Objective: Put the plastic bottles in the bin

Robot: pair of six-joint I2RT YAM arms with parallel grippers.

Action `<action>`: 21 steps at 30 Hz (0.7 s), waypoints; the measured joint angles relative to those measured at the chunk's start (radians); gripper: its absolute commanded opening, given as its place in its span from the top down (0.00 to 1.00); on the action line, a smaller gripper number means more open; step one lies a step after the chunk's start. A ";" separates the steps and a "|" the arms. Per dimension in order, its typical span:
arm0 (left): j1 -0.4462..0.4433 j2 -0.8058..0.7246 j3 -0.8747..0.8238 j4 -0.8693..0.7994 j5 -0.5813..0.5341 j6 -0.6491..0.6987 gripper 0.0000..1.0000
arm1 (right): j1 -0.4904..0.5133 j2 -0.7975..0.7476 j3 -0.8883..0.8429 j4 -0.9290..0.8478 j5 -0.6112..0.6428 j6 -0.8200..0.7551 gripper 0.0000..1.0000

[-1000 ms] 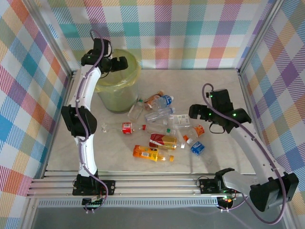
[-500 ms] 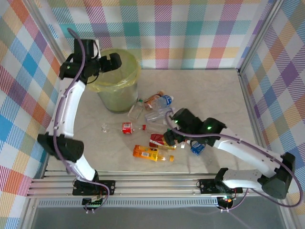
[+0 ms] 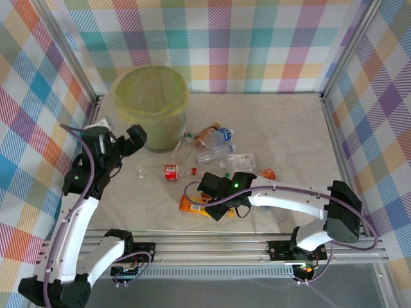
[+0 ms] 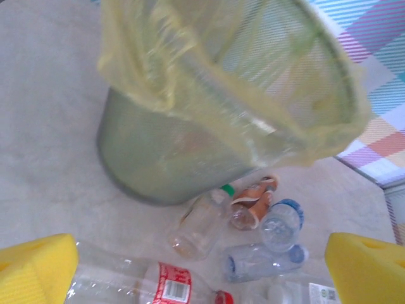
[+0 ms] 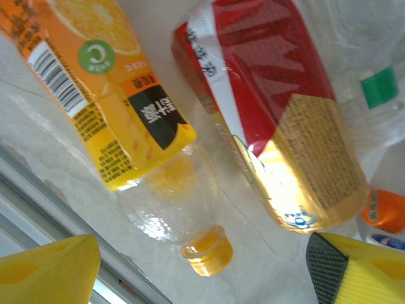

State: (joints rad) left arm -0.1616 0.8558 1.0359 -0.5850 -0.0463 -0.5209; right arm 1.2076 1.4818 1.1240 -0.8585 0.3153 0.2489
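The bin (image 3: 151, 96), a pale-green bucket with a yellow-green bag, stands at the back left; it also looms in the left wrist view (image 4: 221, 114). Plastic bottles lie scattered mid-table: a red-labelled clear one (image 3: 170, 171), an orange-labelled one (image 3: 192, 205), a blue-capped one (image 3: 223, 135). My left gripper (image 3: 128, 146) hangs open and empty in front of the bin, its yellow pads (image 4: 35, 269) wide apart above the red-labelled bottle (image 4: 164, 282). My right gripper (image 5: 202, 272) is open low over the orange-labelled bottle (image 5: 114, 82), pads either side of its orange cap (image 5: 205, 250), apart from it. A red-and-gold-labelled bottle (image 5: 278, 126) lies beside it.
A green-capped clear bottle (image 4: 199, 221) and a crushed orange one (image 4: 253, 202) lie against the bin's foot, with blue-capped bottles (image 4: 281, 225) next to them. The metal rail (image 3: 205, 247) runs along the near table edge, close to the orange bottle. Chequered walls enclose three sides.
My left arm has swung from above the bin forward to the table's left side. My right arm moved left and down onto the bottle pile, its jaws narrowing slightly.
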 measured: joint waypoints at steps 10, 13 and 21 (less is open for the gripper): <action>0.000 -0.187 -0.206 -0.014 -0.107 -0.111 0.00 | 0.031 0.115 0.021 0.052 -0.036 -0.031 0.16; 0.000 -0.207 -0.240 -0.014 -0.122 -0.130 0.00 | 0.031 0.128 0.021 0.059 -0.036 -0.034 0.16; 0.000 -0.187 -0.248 -0.007 -0.121 -0.146 0.00 | 0.031 0.163 0.021 0.087 -0.036 -0.048 0.16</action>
State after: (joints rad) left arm -0.1616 0.6689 0.7883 -0.5919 -0.1669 -0.6670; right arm 1.2388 1.6444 1.1450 -0.7712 0.2794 0.2008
